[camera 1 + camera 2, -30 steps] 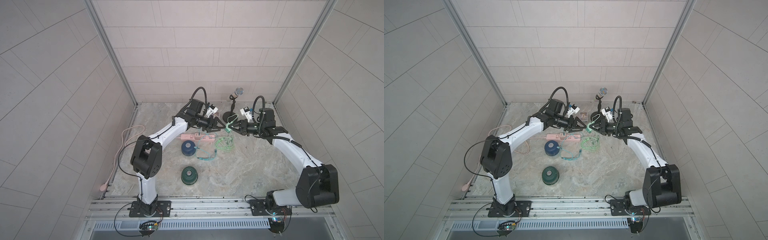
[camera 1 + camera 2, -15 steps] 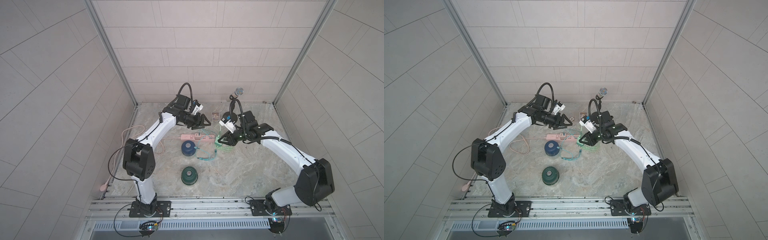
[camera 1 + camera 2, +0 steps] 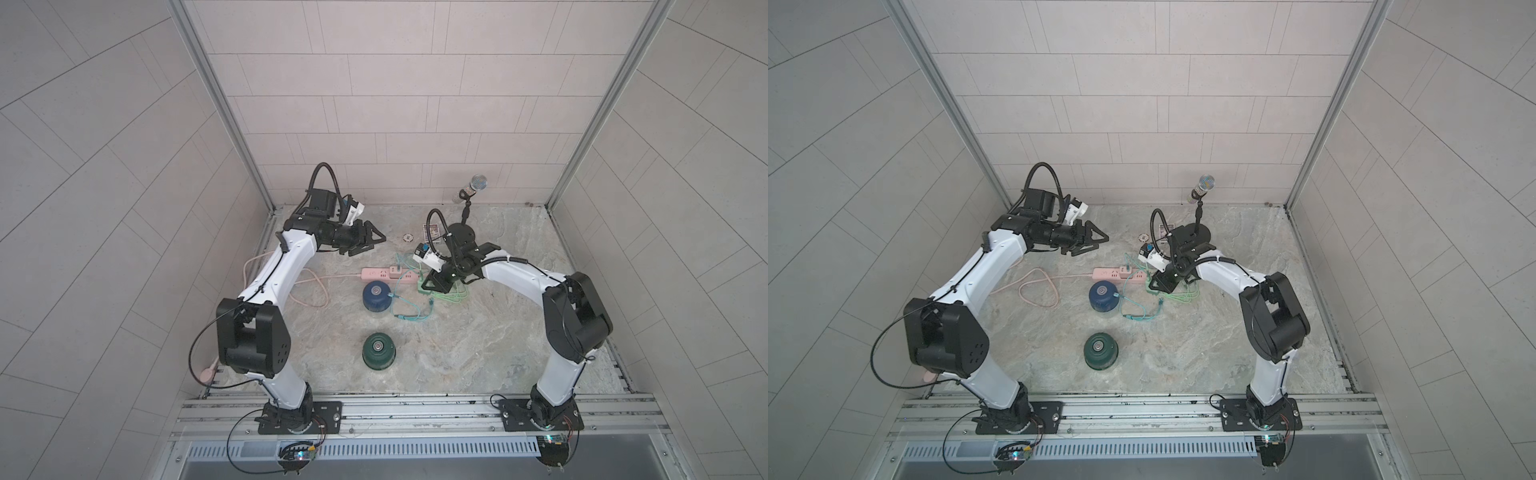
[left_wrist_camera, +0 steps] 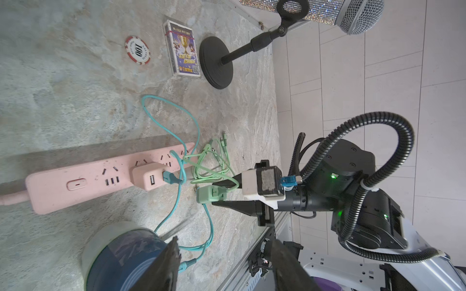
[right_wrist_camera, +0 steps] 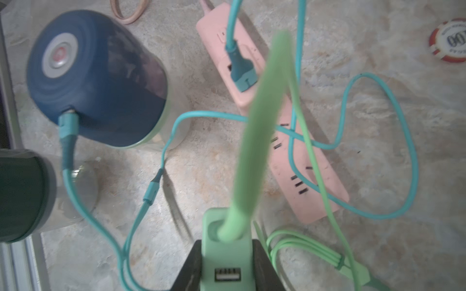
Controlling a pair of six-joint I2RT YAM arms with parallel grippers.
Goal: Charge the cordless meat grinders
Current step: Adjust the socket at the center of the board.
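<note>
— Both arms have shifted: the right gripper (image 4: pixel 216 194) has swung down from beside the black round-based microphone stand (image 4: pixel 216 63) to the end of the strip. The left gripper (image 3: pixel 374 243) has drawn back from above it.

— What is the right one holding?

— Its jaws are clamped on a pale green square USB charger block (image 5: pixel 225 252), with a pale green cable (image 5: pixel 262 126) rising out of it. Just ahead of the block lies the long pink plastic power strip (image 4: pixel 83 184), and the sockets at its near end are free. I judge that plugging in comes next.

— And the left?

— Its jaws are spread with nothing between them, well apart from everything.

— Where are the grinders?

— Farther out, just beside the strip, stands the squat dark blue dome-topped grinder (image 5: pixel 95 83). A teal cable (image 5: pixel 66 131) already feeds it from a pink adapter (image 4: pixel 148 177) in the strip. Nearer the arms' bases, well apart, sits the dark green dome-topped grinder (image 3: pixel 378 351), with no cable that I can see.

— So it's halfway?

— Roughly. The block must meet a socket squarely, and the loose green coil (image 3: pixel 451 296) beside the pincer could snag.
</note>
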